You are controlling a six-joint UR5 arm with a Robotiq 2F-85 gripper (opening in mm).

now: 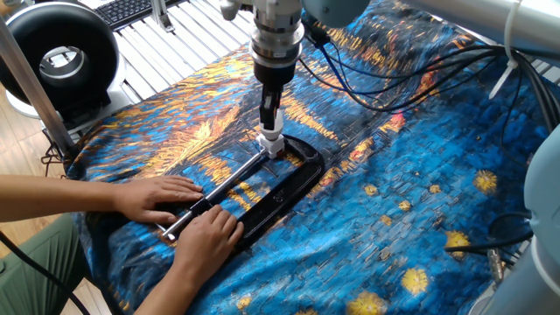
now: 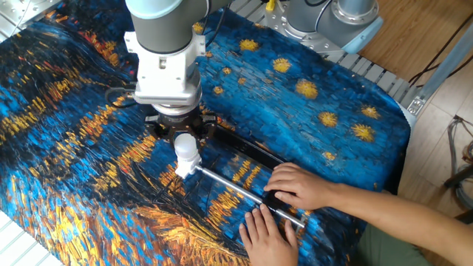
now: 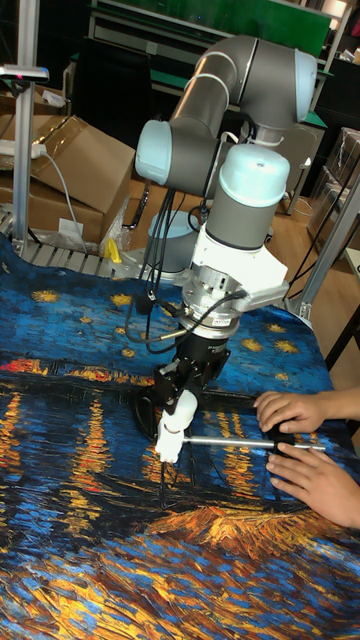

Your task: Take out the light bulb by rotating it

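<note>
The light bulb (image 1: 274, 133) (image 2: 186, 150) (image 3: 180, 410) is a small white globe standing upright in a white socket (image 1: 276, 149) (image 2: 184, 169). The socket sits in the jaw of a black C-clamp (image 1: 290, 182) (image 2: 247, 150) lying on the painted cloth. My gripper (image 1: 271, 114) (image 2: 185, 139) (image 3: 184, 390) comes straight down from above and is shut on the bulb's top. In one fixed view its fingers show edge-on. A person's two hands (image 1: 157, 198) (image 2: 299, 186) press on the clamp's silver screw rod (image 1: 234, 178) and its handle end.
A blue and orange painted cloth (image 1: 420, 201) covers the table. Black cables (image 1: 376, 83) trail behind the arm. A black ring-shaped device (image 1: 58, 58) stands at the far left. My own base (image 2: 332, 18) sits at the table edge, and cardboard boxes (image 3: 60, 165) lie behind.
</note>
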